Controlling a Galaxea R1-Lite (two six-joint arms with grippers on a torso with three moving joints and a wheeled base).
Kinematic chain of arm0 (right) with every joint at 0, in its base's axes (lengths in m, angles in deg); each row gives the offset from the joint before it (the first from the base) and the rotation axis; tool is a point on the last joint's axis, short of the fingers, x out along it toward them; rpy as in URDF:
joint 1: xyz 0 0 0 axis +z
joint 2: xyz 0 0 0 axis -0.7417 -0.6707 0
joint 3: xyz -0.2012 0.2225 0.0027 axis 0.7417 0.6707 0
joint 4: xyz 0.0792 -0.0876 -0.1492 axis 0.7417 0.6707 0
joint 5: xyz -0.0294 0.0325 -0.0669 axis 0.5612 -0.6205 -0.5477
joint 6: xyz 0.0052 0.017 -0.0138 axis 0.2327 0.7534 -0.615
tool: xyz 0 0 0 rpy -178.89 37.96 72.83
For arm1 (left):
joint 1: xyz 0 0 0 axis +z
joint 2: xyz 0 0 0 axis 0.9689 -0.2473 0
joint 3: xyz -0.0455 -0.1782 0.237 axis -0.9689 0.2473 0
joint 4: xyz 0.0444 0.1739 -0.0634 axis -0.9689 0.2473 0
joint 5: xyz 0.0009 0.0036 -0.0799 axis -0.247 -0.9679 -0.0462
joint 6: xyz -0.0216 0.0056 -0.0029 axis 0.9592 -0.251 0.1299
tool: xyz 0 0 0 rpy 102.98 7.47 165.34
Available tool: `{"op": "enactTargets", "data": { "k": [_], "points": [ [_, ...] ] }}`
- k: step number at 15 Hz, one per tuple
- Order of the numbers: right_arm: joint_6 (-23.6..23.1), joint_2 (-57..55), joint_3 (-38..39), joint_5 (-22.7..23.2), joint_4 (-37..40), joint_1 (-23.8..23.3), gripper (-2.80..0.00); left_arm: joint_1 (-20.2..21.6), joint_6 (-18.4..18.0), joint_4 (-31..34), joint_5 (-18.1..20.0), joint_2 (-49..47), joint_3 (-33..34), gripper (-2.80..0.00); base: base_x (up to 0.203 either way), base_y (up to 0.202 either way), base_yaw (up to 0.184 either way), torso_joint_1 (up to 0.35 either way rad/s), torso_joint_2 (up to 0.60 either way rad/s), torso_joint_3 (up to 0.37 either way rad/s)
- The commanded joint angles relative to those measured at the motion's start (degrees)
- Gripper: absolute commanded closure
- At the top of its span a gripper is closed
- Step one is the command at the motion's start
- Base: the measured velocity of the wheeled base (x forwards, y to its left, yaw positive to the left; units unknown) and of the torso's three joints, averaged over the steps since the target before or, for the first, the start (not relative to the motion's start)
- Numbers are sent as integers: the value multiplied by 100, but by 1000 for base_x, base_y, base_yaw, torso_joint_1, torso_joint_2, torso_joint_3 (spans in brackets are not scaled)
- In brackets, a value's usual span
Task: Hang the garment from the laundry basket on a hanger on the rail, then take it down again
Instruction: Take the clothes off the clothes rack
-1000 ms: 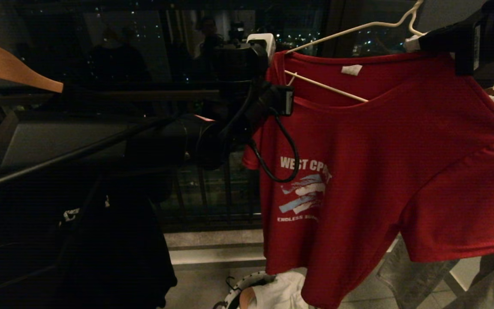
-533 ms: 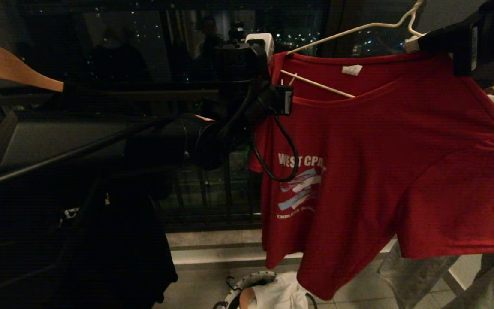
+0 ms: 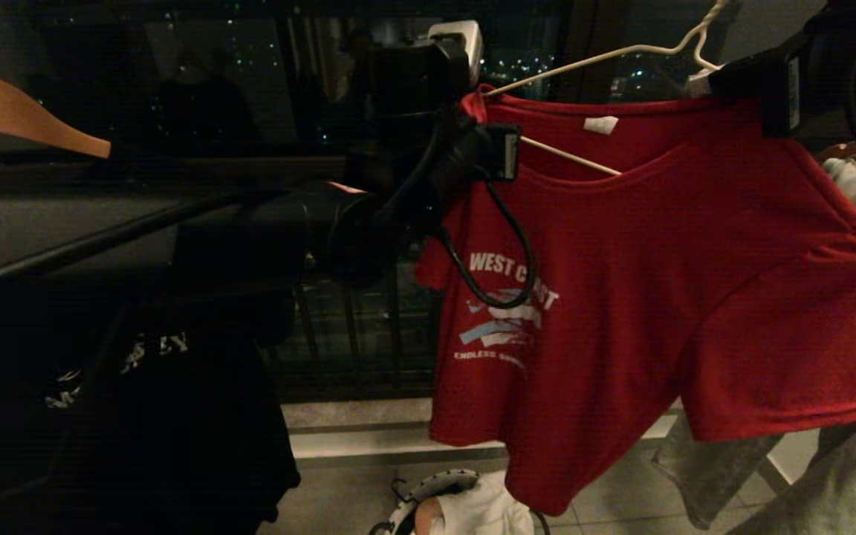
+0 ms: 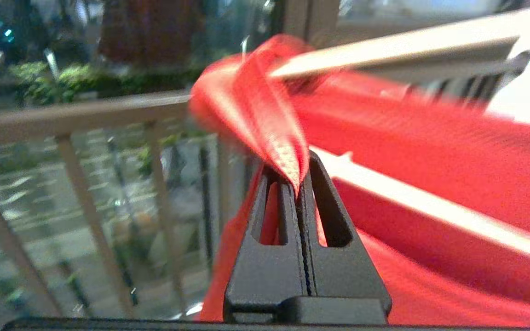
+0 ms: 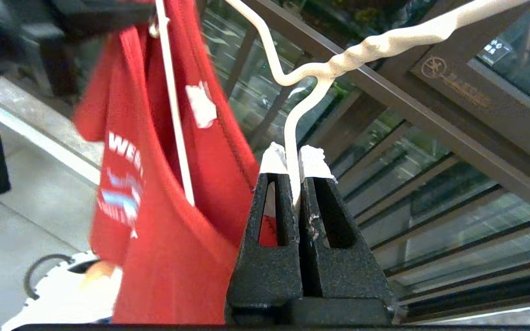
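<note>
The garment (image 3: 621, 297), a red T-shirt with white lettering, hangs on the cream wire hanger (image 3: 591, 58), off the floor. My left gripper (image 3: 474, 100) is at the shirt's left shoulder, shut on a fold of red fabric (image 4: 269, 115) beside the hanger's end. Seen from its wrist, the gripper (image 4: 299, 177) has the fold pinched between its black fingers. My right gripper (image 3: 698, 80) is shut on the hanger wire just below its twisted neck (image 5: 384, 43), with the white-tipped fingers (image 5: 311, 163) pressed on the wire. The laundry basket (image 3: 409, 499) stands on the floor below. The rail is out of view.
A tan wooden hanger (image 3: 23, 115) and a black T-shirt (image 3: 168, 423) hang at the left. A white T-shirt (image 3: 480, 513) lies in the basket. Grey clothes (image 3: 814, 475) hang at the right. A balcony railing (image 3: 368, 334) and dark window stand behind.
My left gripper has risen a little with the shoulder fabric in it. The shirt has shifted up and left, its hem higher. The right gripper has kept its hold on the hanger.
</note>
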Motion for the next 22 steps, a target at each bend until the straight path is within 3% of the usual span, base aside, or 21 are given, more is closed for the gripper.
{"op": "enactTargets", "data": {
  "k": [1,4,9,12,18,22],
  "points": [
    [-38,-61,1,10,17,28,0,-182,-76,-16,13,252,-22,0,0,0,0,0,0,0],
    [-29,-52,-52,10,-45,107,0,-273,-177,-16,54,340,-24,0,0,0,0,0,0,0],
    [-3,-35,-25,62,-45,107,0,-387,244,45,168,528,-3,0,0,0,0,0,0,0],
    [-12,-34,-25,54,-45,99,0,-380,247,71,201,562,149,0,0,0,0,0,0,0],
    [-44,96,54,36,335,90,0,53,224,-3,166,207,148,0,0,0,0,0,0,0],
    [-425,97,185,27,492,90,0,281,113,-16,168,226,20,0,0,0,0,0,0,0]
  ]
}}
